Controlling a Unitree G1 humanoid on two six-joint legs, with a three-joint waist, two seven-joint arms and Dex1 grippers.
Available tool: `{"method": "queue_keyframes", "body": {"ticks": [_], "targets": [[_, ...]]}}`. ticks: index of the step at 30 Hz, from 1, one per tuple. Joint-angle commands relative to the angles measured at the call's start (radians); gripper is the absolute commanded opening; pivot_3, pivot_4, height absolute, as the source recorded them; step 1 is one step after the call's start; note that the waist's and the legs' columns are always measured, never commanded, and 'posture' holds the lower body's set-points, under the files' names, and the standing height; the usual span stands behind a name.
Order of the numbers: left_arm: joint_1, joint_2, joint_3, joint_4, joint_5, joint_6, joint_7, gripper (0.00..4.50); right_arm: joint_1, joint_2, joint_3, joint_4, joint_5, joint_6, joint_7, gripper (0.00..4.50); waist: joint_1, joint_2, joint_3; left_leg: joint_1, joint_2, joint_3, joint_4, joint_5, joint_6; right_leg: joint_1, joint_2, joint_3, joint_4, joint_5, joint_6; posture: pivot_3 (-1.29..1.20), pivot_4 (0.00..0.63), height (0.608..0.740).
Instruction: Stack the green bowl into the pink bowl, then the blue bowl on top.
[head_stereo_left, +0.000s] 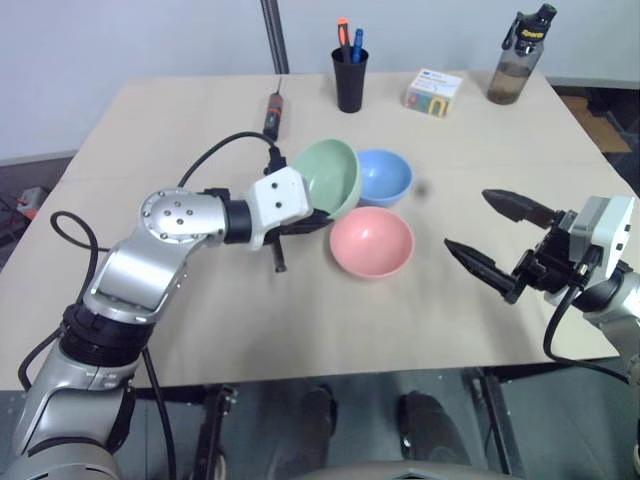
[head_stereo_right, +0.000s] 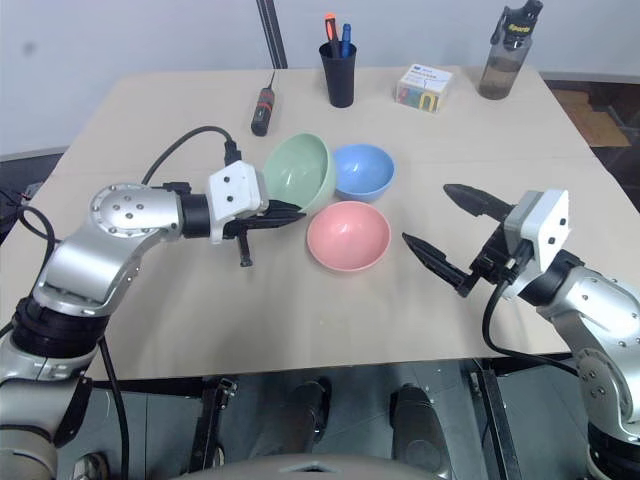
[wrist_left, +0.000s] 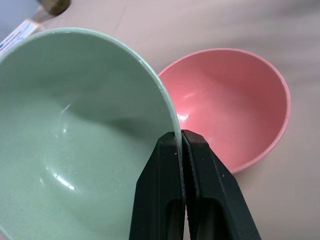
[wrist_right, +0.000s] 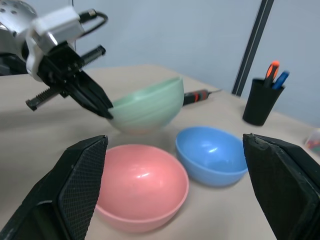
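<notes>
My left end effector (head_stereo_left: 305, 222) is clamped on the green bowl (head_stereo_left: 330, 176) rim, bowl lifted and tilted beside the pink bowl (head_stereo_left: 372, 241). Right end effector (head_stereo_left: 490, 236) is spread wide, empty. Nothing stacked yet; blue bowl (head_stereo_left: 385, 176) sits on the desk (head_stereo_left: 200, 120).

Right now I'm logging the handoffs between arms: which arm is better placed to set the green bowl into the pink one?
Left. Its gripper is shut on the green bowl's rim, holding it tilted right beside the pink bowl. The right gripper hangs open and empty, apart from the bowls.
</notes>
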Motion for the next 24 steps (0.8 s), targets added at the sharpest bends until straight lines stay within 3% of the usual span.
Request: {"method": "queue_keyframes", "body": {"ticks": [1, 9, 10, 12, 13, 18, 22, 24], "targets": [[-0.075, -0.029, -0.038, 0.046, 0.011, -0.074, -0.094, 0.07, 0.048, -0.003, -0.023, -0.089, -0.006, -0.054, -0.027, 4.5, 0.005, 0.0, 0.0, 0.0, 0.0, 0.0, 0.0, 0.0, 0.0, 0.0, 0.0, 0.0, 0.0, 0.0, 0.0, 0.0, 0.15, 0.74], [-0.116, -0.113, -0.076, 0.113, -0.067, -0.16, -0.313, 0.07, 0.136, -0.032, -0.042, -0.125, -0.01, -0.058, -0.055, 4.5, 0.002, 0.0, 0.0, -0.002, -0.001, -0.001, 0.002, 0.0, 0.0, 0.0, -0.001, -0.001, 0.0, 0.0, 0.0, 0.0, 0.15, 0.74], [-0.12, -0.117, -0.075, 0.118, -0.083, -0.154, -0.341, 0.67, 0.143, -0.036, -0.042, -0.126, -0.013, -0.061, -0.059, 4.5, 0.002, 0.0, 0.0, -0.002, -0.001, -0.001, 0.002, 0.0, 0.0, 0.0, 0.0, -0.001, 0.001, 0.0, 0.0, 0.0, 0.15, 0.74], [-0.127, -0.126, -0.069, 0.124, -0.097, -0.145, -0.368, 1.27, 0.155, -0.044, -0.038, -0.128, -0.02, -0.065, -0.062, 4.5, 0.0, 0.0, 0.0, -0.001, 0.0, -0.001, 0.002, 0.0, 0.0, 0.0, 0.0, -0.001, 0.001, 0.0, 0.0, 0.0, 0.15, 0.74], [-0.131, -0.133, -0.066, 0.126, -0.094, -0.141, -0.364, 1.97, 0.161, -0.046, -0.038, -0.128, -0.022, -0.068, -0.063, 4.5, 0.001, 0.0, 0.0, -0.001, 0.0, -0.001, 0.003, 0.0, 0.0, 0.0, 0.0, -0.001, 0.001, 0.0, 0.0, 0.0, 0.15, 0.74], [-0.143, -0.161, -0.008, 0.158, -0.077, -0.138, -0.283, 3.9, 0.137, -0.073, -0.007, -0.095, -0.044, -0.044, -0.078, 4.5, 0.001, 0.0, 0.0, -0.001, 0.0, -0.001, 0.004, 0.0, 0.0, 0.001, 0.0, -0.001, 0.001, 0.0, 0.0, 0.0, 0.15, 0.74], [-0.034, -0.189, 0.154, 0.139, -0.112, -0.169, -0.115, 3.9, -0.002, -0.167, 0.14, 0.093, -0.216, -0.064, -0.052, 4.5, -0.014, 0.0, 0.0, 0.002, 0.0, 0.0, 0.005, 0.0, 0.0, 0.004, 0.0, 0.0, 0.001, 0.0, 0.0, 0.0, 0.15, 0.74], [0.037, -0.173, 0.215, 0.1, -0.156, -0.095, -0.08, 3.9, -0.097, -0.211, 0.238, 0.239, -0.335, -0.118, -0.026, 4.5, -0.025, 0.001, -0.001, 0.003, 0.0, -0.001, 0.005, 0.0, 0.0, 0.005, 0.0, -0.001, 0.001, 0.0, 0.0, 0.0, 0.15, 0.74]]}}
